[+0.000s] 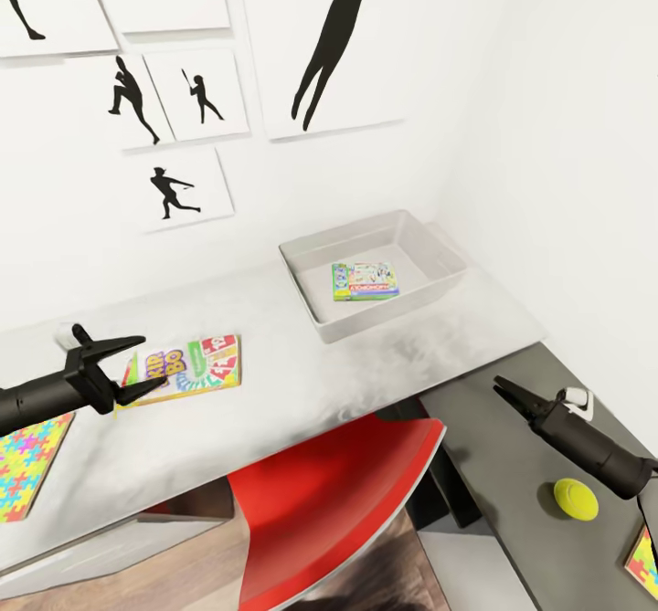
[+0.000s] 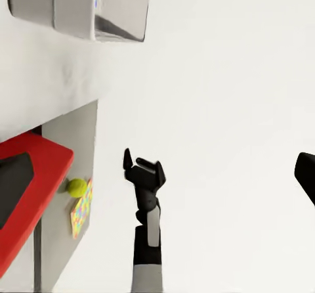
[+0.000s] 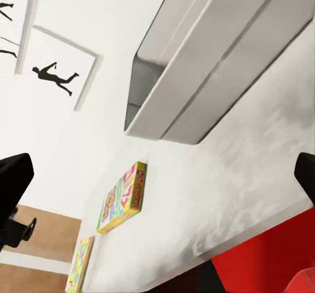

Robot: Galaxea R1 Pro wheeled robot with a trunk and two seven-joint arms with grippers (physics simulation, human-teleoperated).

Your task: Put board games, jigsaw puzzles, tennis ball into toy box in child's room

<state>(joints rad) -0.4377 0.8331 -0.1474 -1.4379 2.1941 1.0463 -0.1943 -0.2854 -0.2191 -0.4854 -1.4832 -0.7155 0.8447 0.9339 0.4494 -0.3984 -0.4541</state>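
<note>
Against the white wall, beneath the black baseball-player silhouette pictures [image 1: 174,193], the long white-topped table [image 1: 302,383] is carrying the following.

Toy box [image 1: 373,273]: light-grey, lidless, sitting at the far end of the tabletop by the corner of the room. One small multicoloured board game [image 1: 365,279] is lying flat inside it.

Yellow-edged board game [image 1: 187,367]: lying flat on the tabletop, well apart from the toy box, toward the near edge.

Left gripper [image 1: 137,365]: black, hovering at the outer end of that yellow-edged game, its two fingers spreading wide, one above and one low by the box's edge; nothing is being gripped between them.

Jigsaw puzzle [image 1: 27,467]: multicoloured board, lying flat on the tabletop beyond the left gripper, farther still from the toy box.

Lower dark-grey cabinet section [image 1: 548,547]: adjoining the table on the toy-box side. A tennis ball [image 1: 575,499] is resting on it, and a corner of a second jigsaw puzzle [image 1: 645,563] is showing just beyond the ball at the frame's edge.

Right gripper [image 1: 504,390]: black, hanging over the dark-grey section, pointing toward the table, near the ball but not touching it. Its fingers are spread wide open and holding nothing.

Red chair [image 1: 338,501]: tucked under the table's near edge, below the toy box.
</note>
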